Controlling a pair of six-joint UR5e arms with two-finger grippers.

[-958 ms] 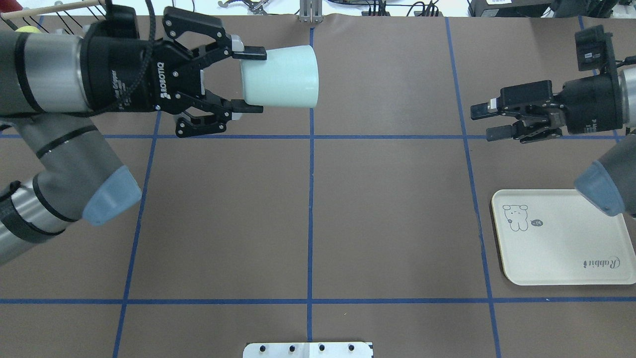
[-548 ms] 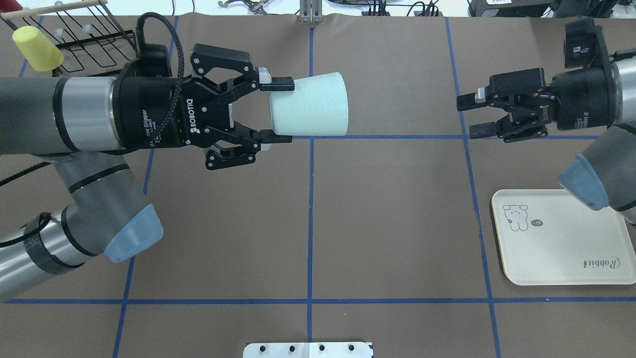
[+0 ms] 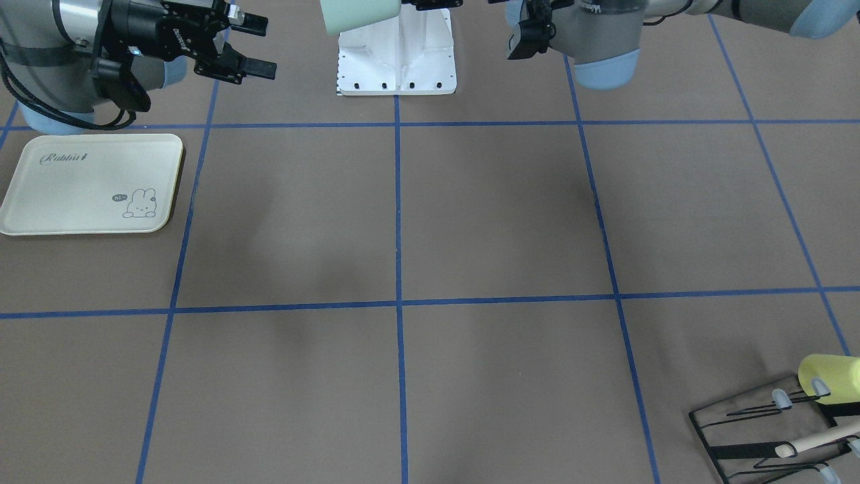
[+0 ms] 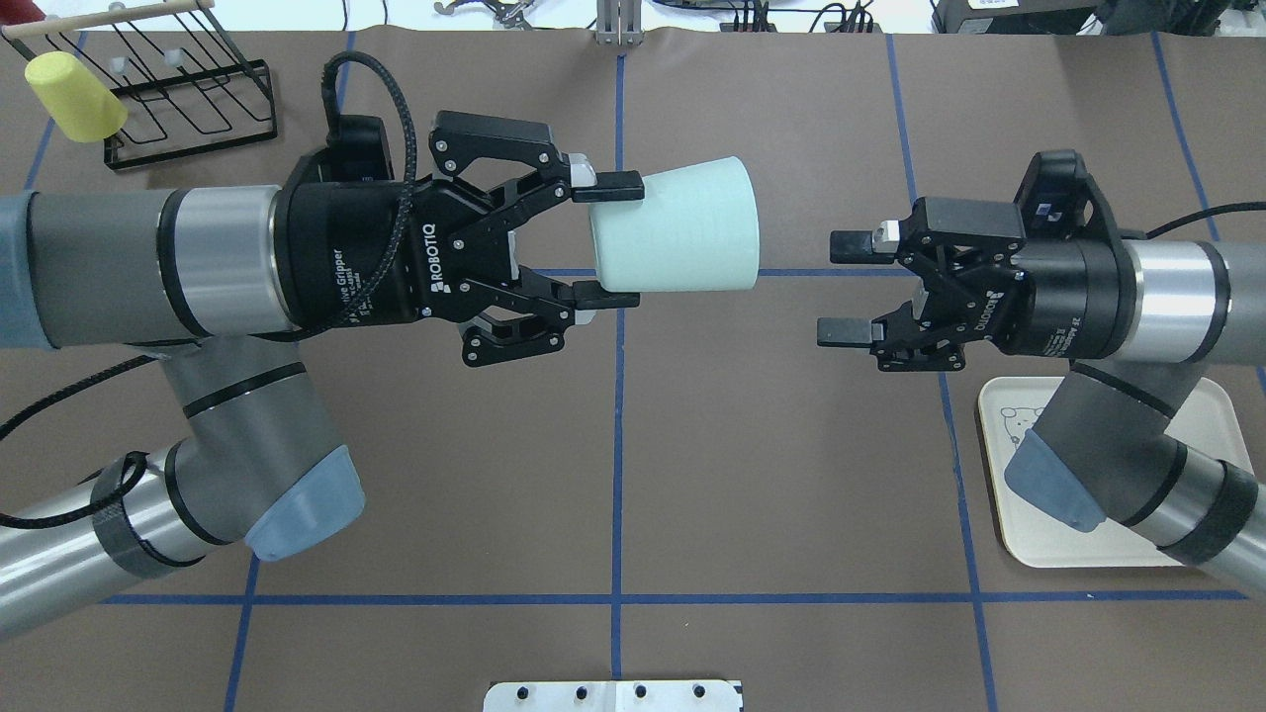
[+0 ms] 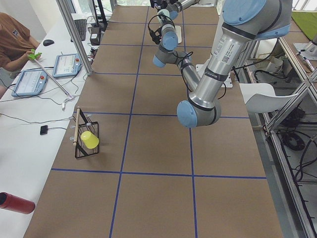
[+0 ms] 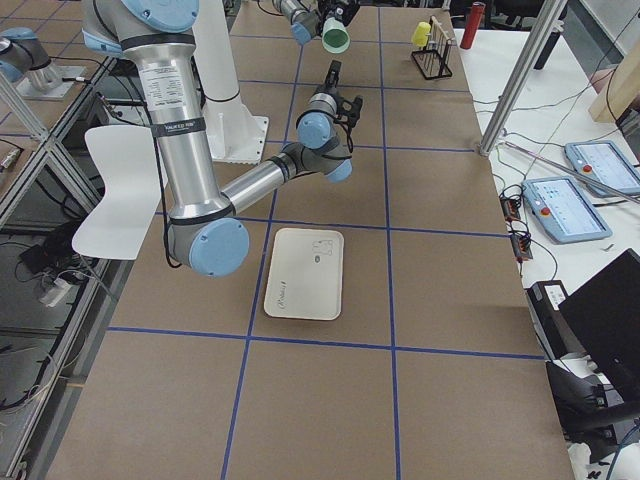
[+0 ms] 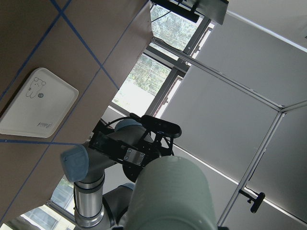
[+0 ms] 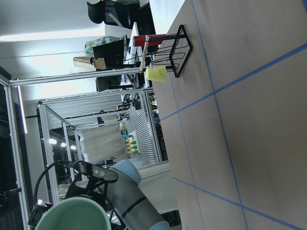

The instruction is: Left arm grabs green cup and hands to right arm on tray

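The green cup (image 4: 678, 225) is held on its side, high above the table's middle, with its mouth toward the right arm. My left gripper (image 4: 613, 239) is shut on its base end. My right gripper (image 4: 841, 287) is open and empty, facing the cup's mouth a short gap away and slightly nearer the robot. The cup also shows in the front view (image 3: 356, 15), right side view (image 6: 336, 38) and left wrist view (image 7: 172, 196). The cream tray (image 4: 1029, 539) lies flat at the right, partly under my right arm, and is empty in the front view (image 3: 91, 185).
A black wire rack (image 4: 188, 94) with a pale yellow cup (image 4: 74, 82) on it stands at the far left corner. A white mounting plate (image 4: 613, 695) sits at the near table edge. Blue tape lines cross the brown table.
My left arm has carried the green cup to the right, toward the table's middle. My right arm has swung left toward the cup, its gripper still open, and now covers part of the tray.
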